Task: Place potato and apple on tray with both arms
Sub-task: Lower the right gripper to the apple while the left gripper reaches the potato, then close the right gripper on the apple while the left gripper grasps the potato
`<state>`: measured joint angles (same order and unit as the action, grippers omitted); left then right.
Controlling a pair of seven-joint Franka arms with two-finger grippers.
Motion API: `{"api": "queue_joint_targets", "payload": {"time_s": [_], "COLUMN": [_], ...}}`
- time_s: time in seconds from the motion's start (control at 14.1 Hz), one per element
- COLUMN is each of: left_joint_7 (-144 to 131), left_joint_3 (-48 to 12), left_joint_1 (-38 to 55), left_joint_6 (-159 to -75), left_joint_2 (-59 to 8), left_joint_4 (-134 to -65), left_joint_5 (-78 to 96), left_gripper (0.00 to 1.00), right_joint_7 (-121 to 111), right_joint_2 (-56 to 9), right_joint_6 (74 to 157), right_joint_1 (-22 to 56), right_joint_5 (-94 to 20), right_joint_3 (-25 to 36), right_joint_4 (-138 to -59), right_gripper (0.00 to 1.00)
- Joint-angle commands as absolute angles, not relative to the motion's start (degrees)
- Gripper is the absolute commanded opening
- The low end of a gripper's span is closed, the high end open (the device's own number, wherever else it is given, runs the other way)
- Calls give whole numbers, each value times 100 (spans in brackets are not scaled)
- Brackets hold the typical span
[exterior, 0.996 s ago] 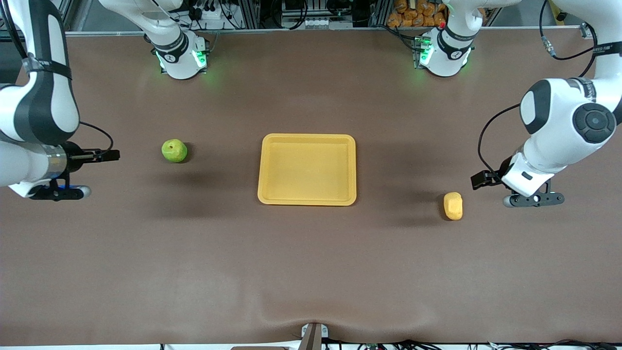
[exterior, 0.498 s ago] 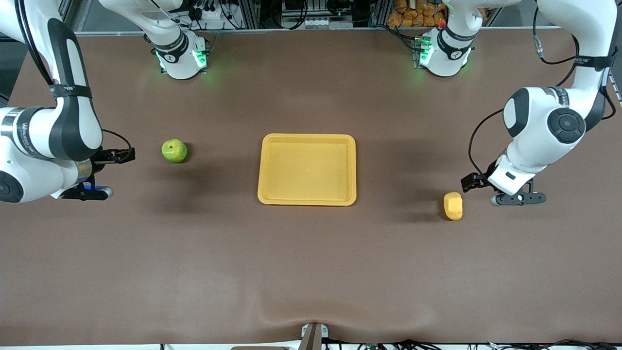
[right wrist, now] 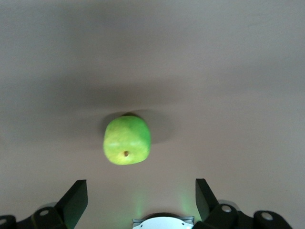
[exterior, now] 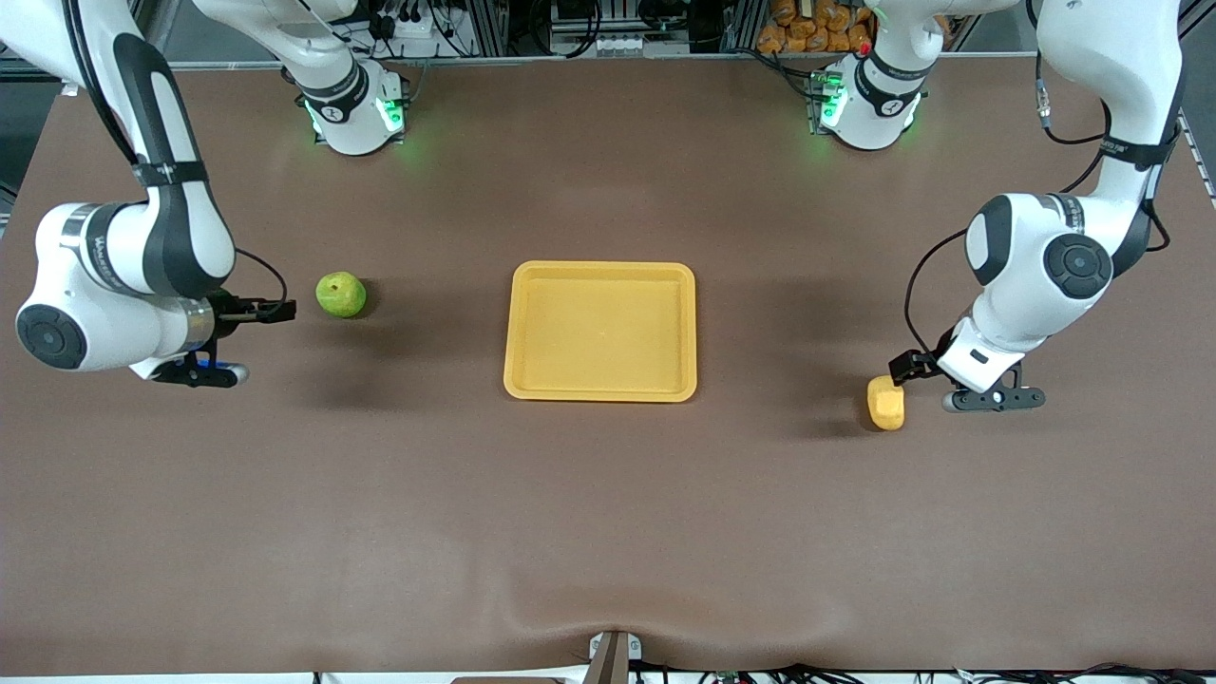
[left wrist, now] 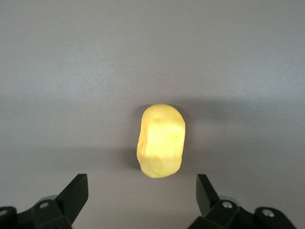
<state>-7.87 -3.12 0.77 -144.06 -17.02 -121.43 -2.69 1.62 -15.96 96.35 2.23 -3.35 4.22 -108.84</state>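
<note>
While the tray (exterior: 600,332) sits mid-surface, the left end effector (exterior: 902,365), fingers apart, hangs just beside the potato (exterior: 885,403); the right end effector (exterior: 275,310), fingers apart, is near the apple (exterior: 340,294).

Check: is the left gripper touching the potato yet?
Apart. In the left wrist view the left gripper is open, with bare table between each fingertip and the potato, which lies on the table untouched.
</note>
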Motion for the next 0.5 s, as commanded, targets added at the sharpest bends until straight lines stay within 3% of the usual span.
{"api": "queue_joint_targets", "payload": {"time_s": [0.0,0.43], "left_joint_7": [-738,-738], "left_joint_3": [-308,-334], "left_joint_1": [79,149], "left_joint_6": [-14703,-15046], "left_joint_2": [-1880,-2223], "left_joint_4": [-12173,-12059], "left_joint_5": [-360,-396], "left_gripper": [100,100], "right_joint_7": [220,229], "right_joint_2": [-1187,-994], "right_joint_6": [10070,11264], "right_joint_1": [422,545], "right_joint_5": [-439,-439], "right_joint_3": [431,431], "right_joint_4": [-11468,-12487], "right_gripper": [100,100]}}
